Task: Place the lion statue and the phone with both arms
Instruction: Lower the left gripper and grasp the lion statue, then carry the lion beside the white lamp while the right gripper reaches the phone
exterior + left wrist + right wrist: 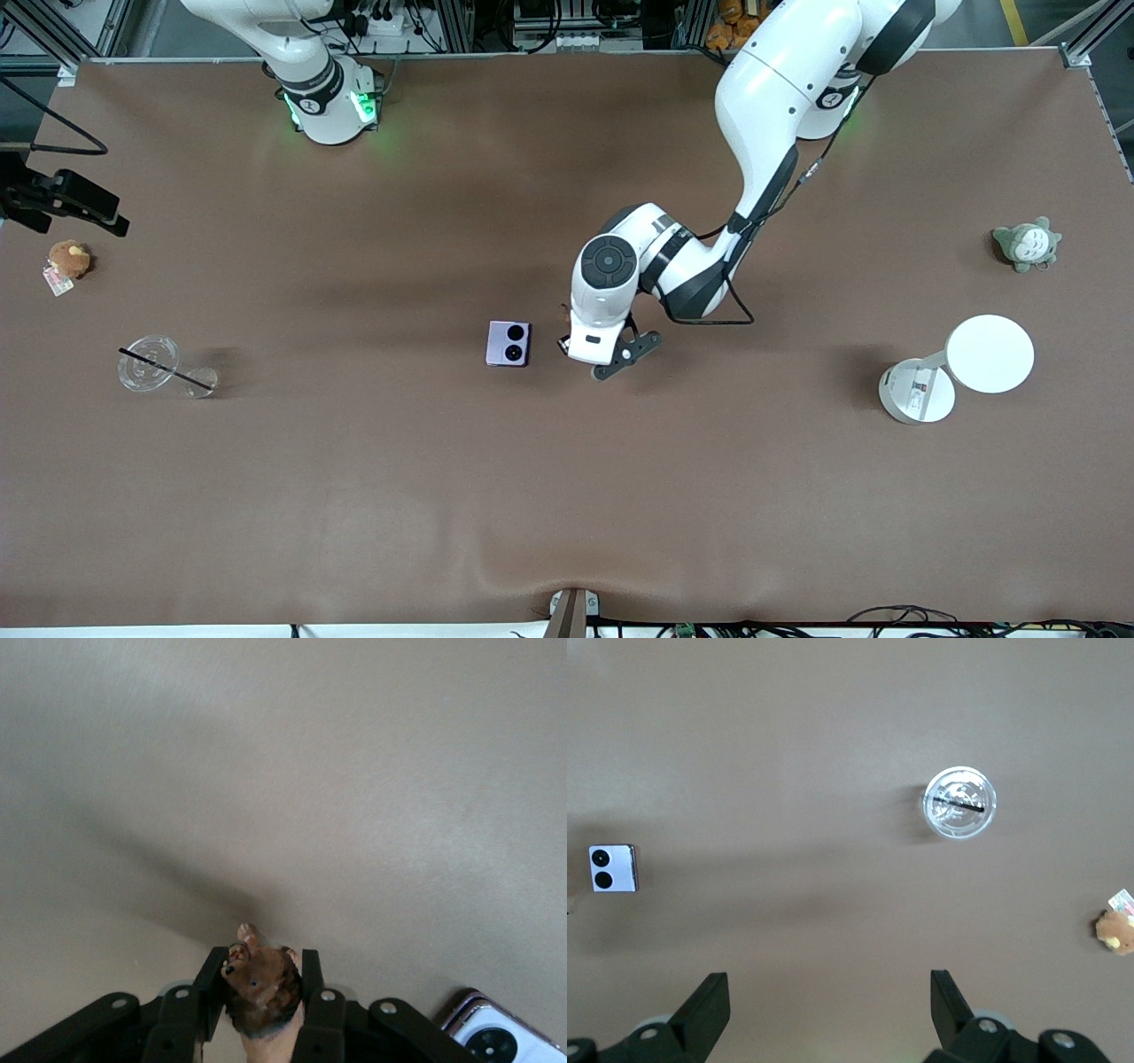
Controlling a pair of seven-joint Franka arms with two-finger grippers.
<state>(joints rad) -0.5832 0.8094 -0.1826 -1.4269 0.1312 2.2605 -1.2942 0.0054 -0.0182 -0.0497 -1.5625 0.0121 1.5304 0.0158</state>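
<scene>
The lion statue (261, 985), small and reddish-brown with a darker mane, is clamped between my left gripper's (263, 979) black fingers. In the front view only a brown sliver of the lion statue (564, 311) shows beside the left gripper (573, 326), low over the middle of the table. The lavender phone (508, 343) lies flat with its two black lenses up, just toward the right arm's end from that gripper; it also shows in the left wrist view (503, 1039) and in the right wrist view (613, 868). My right gripper (828, 997) is open and empty, high above the table.
A clear glass cup (151, 361) with a black straw and a brown plush (69, 259) with a tag sit toward the right arm's end. A grey-green plush (1026, 244) and a white round-topped stand (974, 363) sit toward the left arm's end.
</scene>
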